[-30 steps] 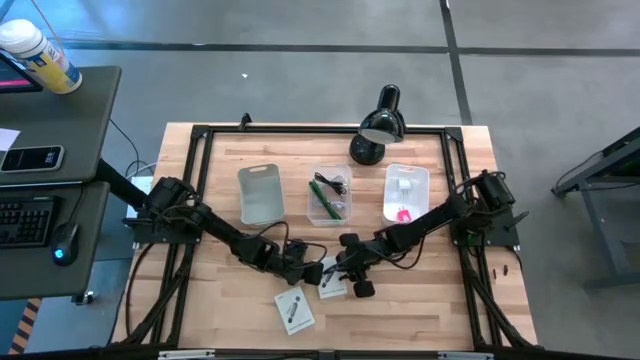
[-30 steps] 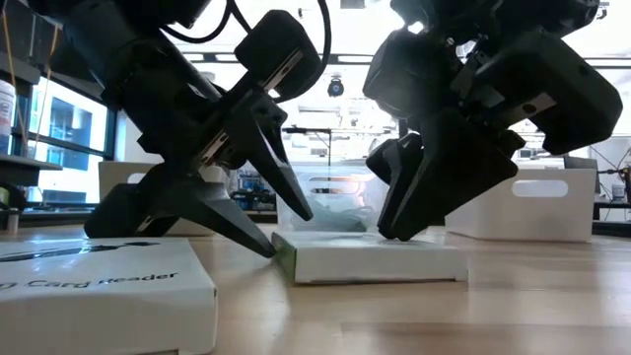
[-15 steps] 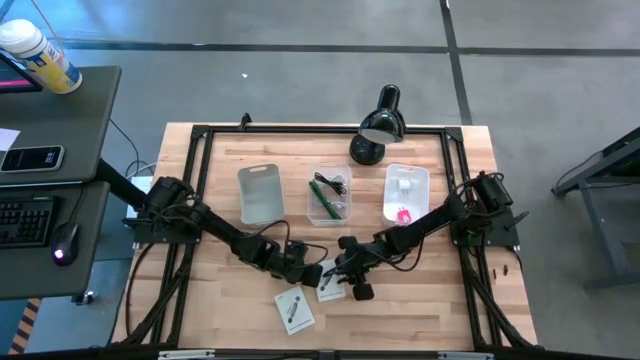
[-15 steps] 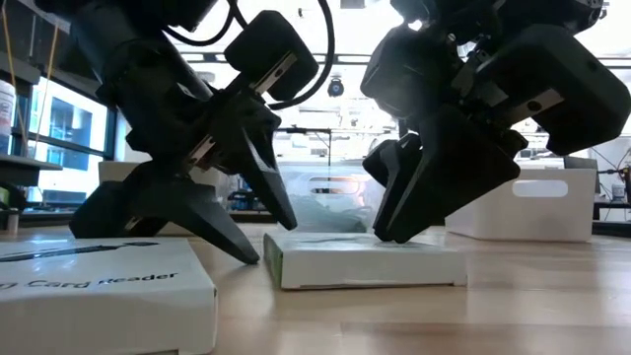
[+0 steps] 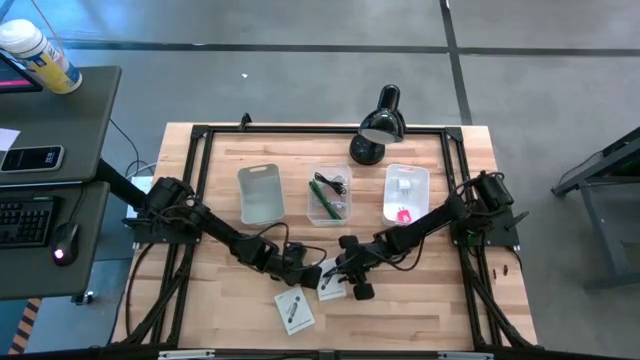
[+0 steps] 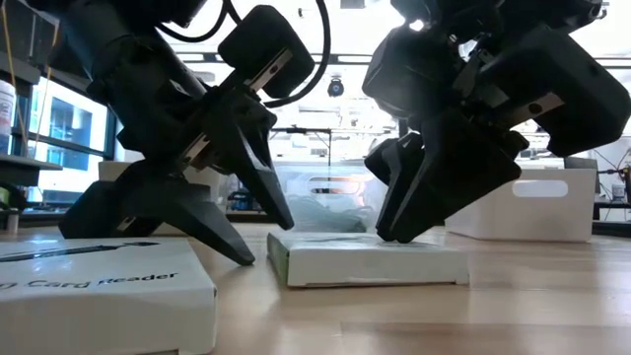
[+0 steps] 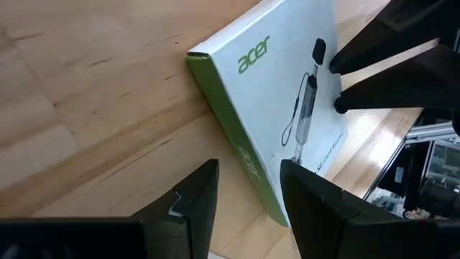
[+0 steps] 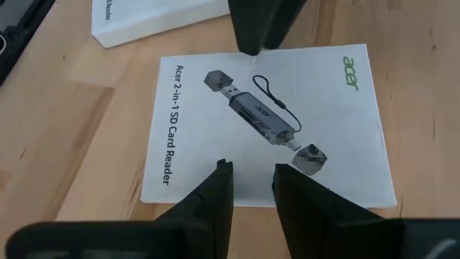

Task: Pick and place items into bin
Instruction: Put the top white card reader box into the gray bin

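Observation:
A white Acer card-reader box (image 5: 331, 281) lies flat on the table between my two grippers. My left gripper (image 6: 264, 244) is open and straddles the box's left end (image 7: 215, 108): one finger is over the top, the other is down beside the green side. My right gripper (image 8: 253, 188) is open, with its tips on the box's printed top (image 6: 375, 258). A second white box (image 5: 294, 311) lies nearer the front edge. A green stick and a black cable lie in the clear middle bin (image 5: 329, 196). A pink piece and a white block lie in the right bin (image 5: 405, 192). My left gripper's upper fingertip (image 8: 251, 32) meets the box's top at its left edge (image 8: 253, 56), slanting down from the table's left. The lower fingertip (image 6: 242, 258) stands on the wood beside the box's side. The box lies flat on the table. My right gripper rests both fingertips (image 6: 394, 235) on the box's printed top face, near the picture of the reader's cap (image 8: 253, 173). It slants down from the table's right. Nothing is between the fingers, and the box stays flat on the table.
A grey bin (image 5: 260, 193) stands left of the clear one. A black desk lamp (image 5: 378, 125) stands at the far edge behind the bins. A black frame (image 5: 200, 135) runs round the tabletop. Bare wood lies along the near right.
My left gripper has tipped a little, and its lower fingertip has drawn back toward the table's left, off the box's end. The box has slid slightly the same way under my right gripper's tips. Neither gripper's gap has changed.

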Action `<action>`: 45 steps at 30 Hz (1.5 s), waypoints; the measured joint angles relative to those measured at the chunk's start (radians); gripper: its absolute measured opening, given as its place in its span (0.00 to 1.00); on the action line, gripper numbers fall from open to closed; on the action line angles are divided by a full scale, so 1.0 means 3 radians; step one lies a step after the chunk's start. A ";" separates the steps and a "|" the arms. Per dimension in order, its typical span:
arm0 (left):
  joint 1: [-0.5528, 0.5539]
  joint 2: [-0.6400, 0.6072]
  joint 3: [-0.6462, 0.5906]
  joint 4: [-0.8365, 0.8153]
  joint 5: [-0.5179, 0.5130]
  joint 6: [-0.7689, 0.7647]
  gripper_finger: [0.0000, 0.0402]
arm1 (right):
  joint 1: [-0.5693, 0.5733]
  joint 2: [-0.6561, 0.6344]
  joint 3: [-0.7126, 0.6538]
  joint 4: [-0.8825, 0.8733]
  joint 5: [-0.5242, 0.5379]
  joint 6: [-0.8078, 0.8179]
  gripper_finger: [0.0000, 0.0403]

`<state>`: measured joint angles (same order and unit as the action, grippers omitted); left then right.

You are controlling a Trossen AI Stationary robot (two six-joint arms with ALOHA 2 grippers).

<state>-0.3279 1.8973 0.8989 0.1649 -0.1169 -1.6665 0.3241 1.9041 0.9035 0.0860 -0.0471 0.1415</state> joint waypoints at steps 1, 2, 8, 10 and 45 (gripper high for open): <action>0.0000 0.0002 0.0000 0.0009 -0.0001 -0.0001 0.36 | -0.0001 0.0000 0.0000 -0.0004 0.0001 0.0015 0.23; 0.0000 0.0004 0.0000 0.0019 -0.0001 -0.0001 0.36 | -0.0001 0.0000 0.0000 -0.0008 0.0004 0.0017 0.23; -0.0004 0.0009 -0.0003 0.0055 -0.0055 -0.0006 0.36 | -0.0006 -0.0008 -0.0282 0.0411 0.0012 0.0221 0.23; -0.0004 0.0009 -0.0003 0.0057 -0.0061 -0.0007 0.36 | -0.0008 -0.0011 -0.0399 0.0590 -0.0017 0.0345 0.23; 0.0002 0.0012 -0.0003 0.0086 -0.0276 -0.0142 0.36 | 0.0128 -0.0105 -0.0754 0.1005 0.0362 0.0499 0.23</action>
<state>-0.3274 1.9009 0.8982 0.1908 -0.1997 -1.7092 0.3626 1.8726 0.6773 0.3876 0.0616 0.2911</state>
